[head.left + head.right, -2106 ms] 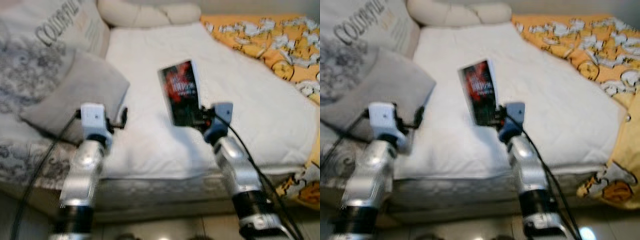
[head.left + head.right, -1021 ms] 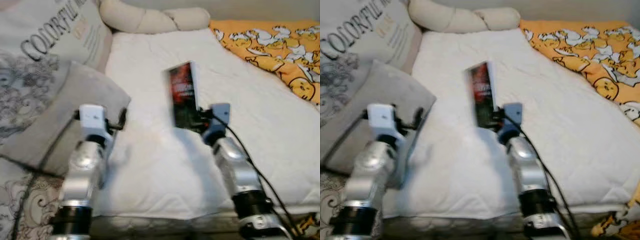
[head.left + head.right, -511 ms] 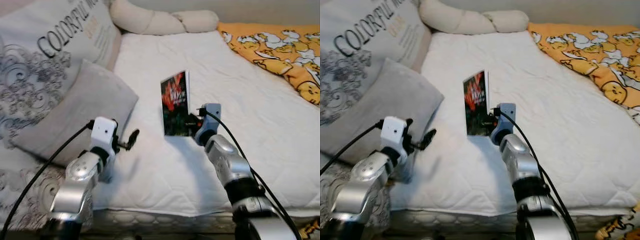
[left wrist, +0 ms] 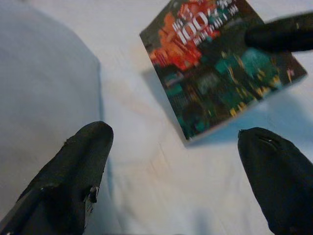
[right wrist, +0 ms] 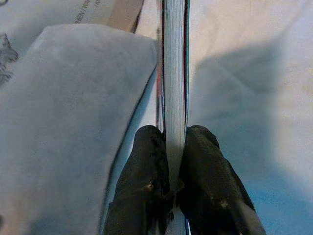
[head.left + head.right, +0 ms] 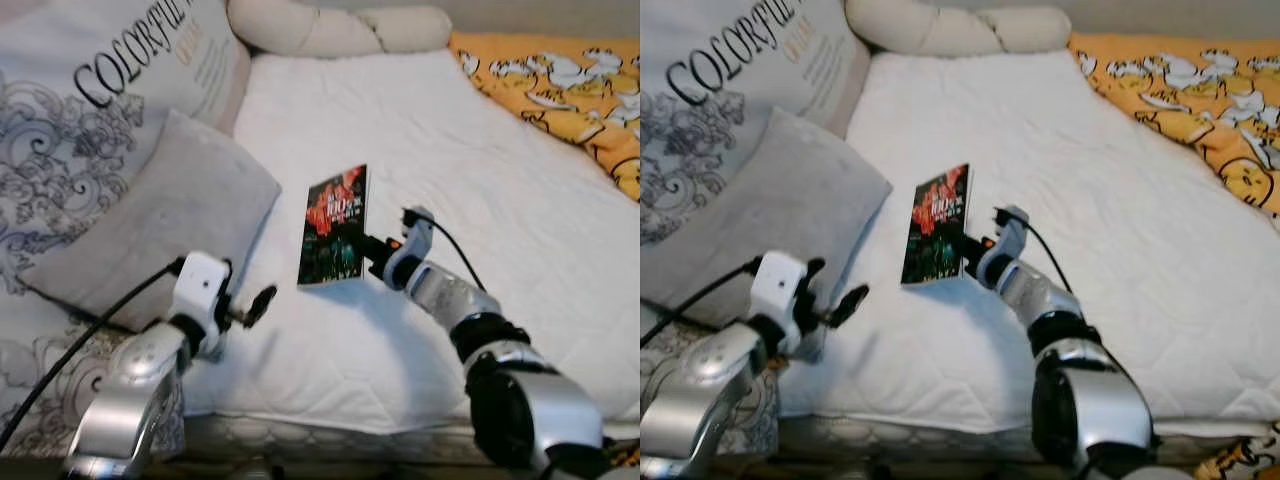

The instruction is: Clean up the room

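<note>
The right gripper [image 6: 372, 250] is clamped on a book [image 6: 333, 227] with a dark cover bearing red and teal print. One black finger sits on each face of the book, pinching it at its right side edge; the right wrist view shows the white page block [image 5: 174, 73] squeezed between the two fingertips [image 5: 146, 156]. The book stands raised and tilted above the white mattress [image 6: 480, 170], extending up and away from the fingers, its cover turned toward the robot's left.

The left gripper [image 6: 258, 302] hovers well above the mattress, to the left of the right gripper and nearer the robot. Its fingers are spread apart and hold nothing. In the left wrist view the book lies ahead of and between the two open fingertips [image 4: 78, 166], not touching them.

A grey pillow [image 6: 170, 220] lies just left of the left gripper. Behind it rests a larger printed cushion [image 6: 90, 110]. An orange patterned blanket [image 6: 570, 80] lies well to the right of the right gripper.
</note>
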Controlling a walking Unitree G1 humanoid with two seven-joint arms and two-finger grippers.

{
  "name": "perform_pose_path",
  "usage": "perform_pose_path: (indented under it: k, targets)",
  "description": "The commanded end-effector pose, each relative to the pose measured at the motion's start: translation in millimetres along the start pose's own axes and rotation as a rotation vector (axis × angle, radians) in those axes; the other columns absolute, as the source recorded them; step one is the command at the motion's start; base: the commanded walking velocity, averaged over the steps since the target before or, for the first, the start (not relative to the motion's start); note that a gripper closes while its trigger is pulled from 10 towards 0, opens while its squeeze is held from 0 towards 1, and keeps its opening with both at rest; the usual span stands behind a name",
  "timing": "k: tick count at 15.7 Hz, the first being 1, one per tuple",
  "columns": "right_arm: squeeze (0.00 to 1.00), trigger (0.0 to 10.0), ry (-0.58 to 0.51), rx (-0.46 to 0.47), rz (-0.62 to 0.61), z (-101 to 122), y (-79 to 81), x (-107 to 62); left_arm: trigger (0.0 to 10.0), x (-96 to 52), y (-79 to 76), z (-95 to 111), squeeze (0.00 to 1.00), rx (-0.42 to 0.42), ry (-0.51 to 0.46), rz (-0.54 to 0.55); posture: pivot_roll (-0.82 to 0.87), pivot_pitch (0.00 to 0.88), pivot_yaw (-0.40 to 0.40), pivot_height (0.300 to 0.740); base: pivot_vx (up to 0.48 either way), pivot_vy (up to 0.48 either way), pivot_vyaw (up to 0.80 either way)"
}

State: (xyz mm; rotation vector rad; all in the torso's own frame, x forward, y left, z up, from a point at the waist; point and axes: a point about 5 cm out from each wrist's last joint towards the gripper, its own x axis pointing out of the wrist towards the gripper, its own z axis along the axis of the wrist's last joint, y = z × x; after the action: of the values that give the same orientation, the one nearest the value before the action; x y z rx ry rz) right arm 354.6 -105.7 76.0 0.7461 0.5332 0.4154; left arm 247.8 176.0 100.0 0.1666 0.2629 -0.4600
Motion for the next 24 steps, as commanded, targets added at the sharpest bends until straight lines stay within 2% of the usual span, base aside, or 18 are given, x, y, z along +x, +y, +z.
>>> perform_pose_path:
  k: [1, 4, 6, 7, 8, 9, 12, 14, 16, 19, 23, 24]
  targets:
    - [0.0, 10.0, 0.008, 0.069, 0.057, 1, 5.7, 1.6, 10.0, -5.1, -1.1, 1, 0.17, 0.006, 0.013, -0.02, 0.17, 0.118, 0.026, 0.74, 0.0, 0.0, 0.0]
    - [0.0, 10.0, 0.087, 0.127, 0.076, -16, 1.5, 0.4, 10.0, -19.5, -5.3, -4, 0.17, 0.007, 0.061, -0.046, 0.22, 0.155, 0.011, 0.74, 0.0, 0.0, 0.0]
    - [0.0, 10.0, 0.137, 0.115, 0.07, -30, 0.3, 1.2, 10.0, -29.4, -7.1, -8, 0.17, 0.013, 0.097, -0.062, 0.24, 0.17, 0.011, 0.74, 0.0, 0.0, 0.0]
    - [0.0, 10.0, 0.148, 0.08, 0.056, -36, -0.1, 2.3, 10.0, -33.9, -6.9, -9, 0.17, 0.013, 0.108, -0.067, 0.24, 0.175, 0.014, 0.74, 0.0, 0.0, 0.0]
    - [0.56, 10.0, 0.148, 0.061, 0.048, -38, 0.3, 3.3, 10.0, -35.4, -6.6, -9, 0.17, 0.012, 0.112, -0.069, 0.24, 0.178, 0.017, 0.74, 0.0, 0.0, 0.0]
    - [1.0, 10.0, 0.142, -0.019, -0.035, -44, -2.1, 5.8, 10.0, -37.3, -4.6, -7, 0.18, 0.017, 0.119, -0.068, 0.25, 0.18, 0.019, 0.74, 0.0, 0.0, 0.0]
    - [1.0, 10.0, 0.159, -0.086, -0.129, -49, -7.5, 5.6, 10.0, -38.4, -4.4, -5, 0.18, 0.019, 0.127, -0.068, 0.26, 0.183, 0.021, 0.74, 0.0, 0.0, 0.0]
    - [1.0, 10.0, 0.186, -0.121, -0.132, -52, -11.2, 3.3, 10.0, -38.2, -5.0, -5, 0.18, 0.019, 0.13, -0.07, 0.26, 0.179, 0.021, 0.74, 0.0, 0.0, 0.0]
    - [1.0, 10.0, 0.202, -0.159, -0.159, -53, -22.1, -3.1, 10.0, -35.2, -5.5, -3, 0.18, 0.017, 0.129, -0.074, 0.26, 0.167, 0.023, 0.74, 0.0, 0.0, 0.0]
    - [1.0, 10.0, 0.206, -0.159, -0.187, -47, -38.1, -14.2, 10.0, -27.6, -6.4, -2, 0.17, 0.015, 0.118, -0.087, 0.24, 0.138, 0.027, 0.74, 0.0, 0.0, 0.0]
    - [1.0, 10.0, 0.113, -0.092, 0.01, -29, -48.1, -30.9, 10.0, -13.4, -8.4, 2, 0.18, -0.006, 0.073, -0.089, 0.19, 0.095, 0.014, 0.74, 0.0, 0.0, 0.0]
    - [1.0, 10.0, 0.079, -0.115, 0.041, -24, -53.2, -38.5, 10.0, -9.7, -11.7, 2, 0.17, -0.03, 0.055, -0.087, 0.17, 0.082, 0.01, 0.74, 0.0, 0.0, 0.0]
